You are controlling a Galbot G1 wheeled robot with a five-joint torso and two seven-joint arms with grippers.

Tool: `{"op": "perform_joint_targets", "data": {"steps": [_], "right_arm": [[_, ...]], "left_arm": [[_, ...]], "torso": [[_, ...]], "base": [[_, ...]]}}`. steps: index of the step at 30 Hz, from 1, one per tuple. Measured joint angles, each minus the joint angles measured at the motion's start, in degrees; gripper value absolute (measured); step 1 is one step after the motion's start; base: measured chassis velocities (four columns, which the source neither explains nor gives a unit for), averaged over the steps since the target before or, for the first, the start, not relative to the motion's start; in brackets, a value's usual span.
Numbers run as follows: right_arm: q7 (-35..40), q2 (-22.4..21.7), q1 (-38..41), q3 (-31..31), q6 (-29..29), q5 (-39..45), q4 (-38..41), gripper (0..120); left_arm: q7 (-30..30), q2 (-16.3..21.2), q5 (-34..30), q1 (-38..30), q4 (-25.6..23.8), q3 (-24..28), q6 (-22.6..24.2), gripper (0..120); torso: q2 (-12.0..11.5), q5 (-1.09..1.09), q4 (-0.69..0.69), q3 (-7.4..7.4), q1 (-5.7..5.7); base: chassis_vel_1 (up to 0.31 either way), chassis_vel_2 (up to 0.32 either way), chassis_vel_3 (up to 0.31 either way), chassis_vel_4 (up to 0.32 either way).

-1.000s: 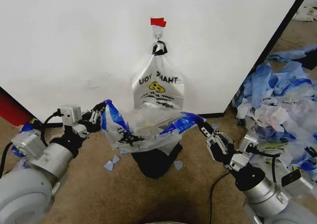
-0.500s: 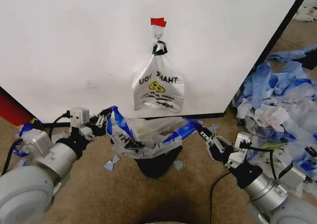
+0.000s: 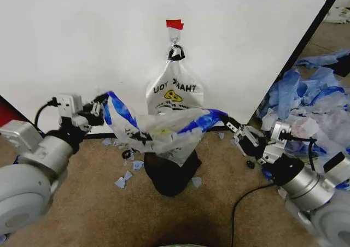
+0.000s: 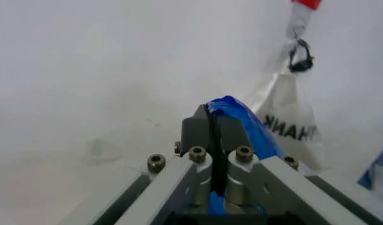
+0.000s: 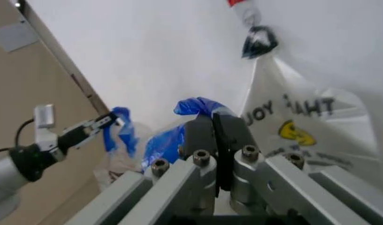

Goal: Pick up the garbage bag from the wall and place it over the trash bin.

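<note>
Against the white wall (image 3: 82, 39), left gripper (image 3: 101, 107) and right gripper (image 3: 234, 128) each have jaws clamped on a blue handle of the garbage bag (image 3: 158, 132), flimsy, light, stretched above the trash bin (image 3: 169, 176).

My left gripper (image 3: 101, 106) and right gripper (image 3: 234, 128) hold the garbage bag (image 3: 158, 131) stretched between them, above the trash bin (image 3: 170, 174). Behind stands the wall (image 3: 82, 45) with another bag (image 3: 174, 94) hanging on it; scraps (image 3: 306, 107) lie to my right.
</note>
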Motion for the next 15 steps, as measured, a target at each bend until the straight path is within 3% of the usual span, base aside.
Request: {"op": "perform_joint_targets", "data": {"steps": [9, 15], "right_arm": [[6.4, -1.9, 0.0, 4.8, -1.6, 2.4, 0.0, 0], [12.3, -2.6, -0.3, 6.2, -4.0, 1.7, 0.0, 0]], "left_arm": [[-1.0, -1.7, 3.6, 0.1, 0.0, -1.4, -1.7, 0], [-1.4, -3.7, 6.1, 0.8, 0.0, 0.4, -0.1, 0]], "torso": [[0.0, 0.01, -0.01, 0.0, 0.0], [0.0, -0.02, 0.01, 0.0, 0.0]], "base": [[0.0, 0.0, 0.0, 0.0], [0.0, 0.0, 0.0, 0.0]]}}
